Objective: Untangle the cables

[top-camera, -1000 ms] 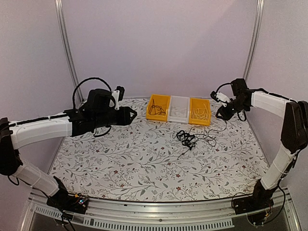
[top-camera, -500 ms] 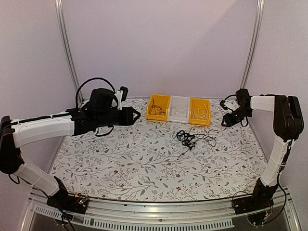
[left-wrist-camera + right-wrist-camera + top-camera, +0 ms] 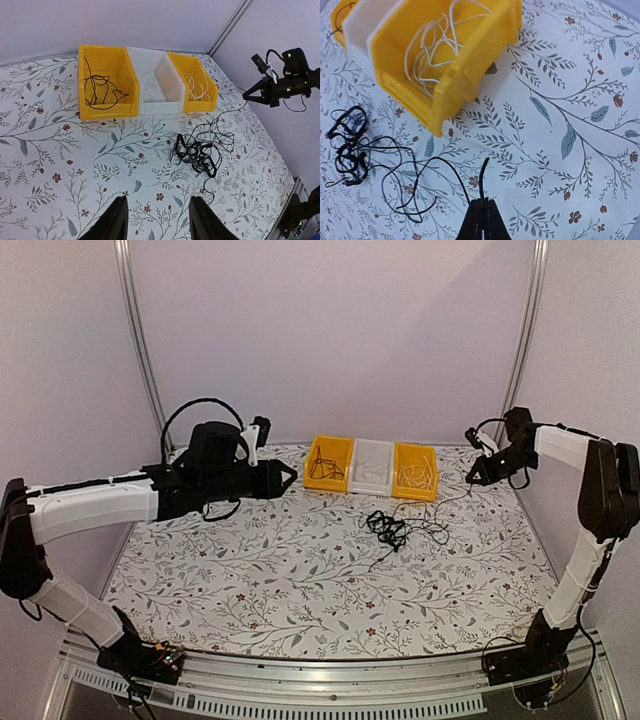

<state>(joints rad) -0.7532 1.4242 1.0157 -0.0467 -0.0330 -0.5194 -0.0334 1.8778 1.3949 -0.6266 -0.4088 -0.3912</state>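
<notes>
The cables (image 3: 390,529) lie as a black wiry clump on the flowered table, right of centre; the clump also shows in the left wrist view (image 3: 197,152) and the right wrist view (image 3: 349,150). One thin strand (image 3: 447,167) runs from the clump up into my right gripper (image 3: 484,201), which is shut on it near its end, with a short stub sticking out past the tips. That gripper (image 3: 472,480) hangs at the back right, beside the bins. My left gripper (image 3: 159,200) is open and holds nothing, well short of the clump, and it hovers at the back left (image 3: 290,477).
Three bins stand in a row at the back: a yellow one (image 3: 318,480) holding a black cable, a white one (image 3: 368,485), and a yellow one (image 3: 412,494) with white cords. Metal frame posts (image 3: 140,340) rise at the back corners.
My right gripper has closed on the strand and shifted slightly right and back. The left arm has crept a little to the right, still open.
</notes>
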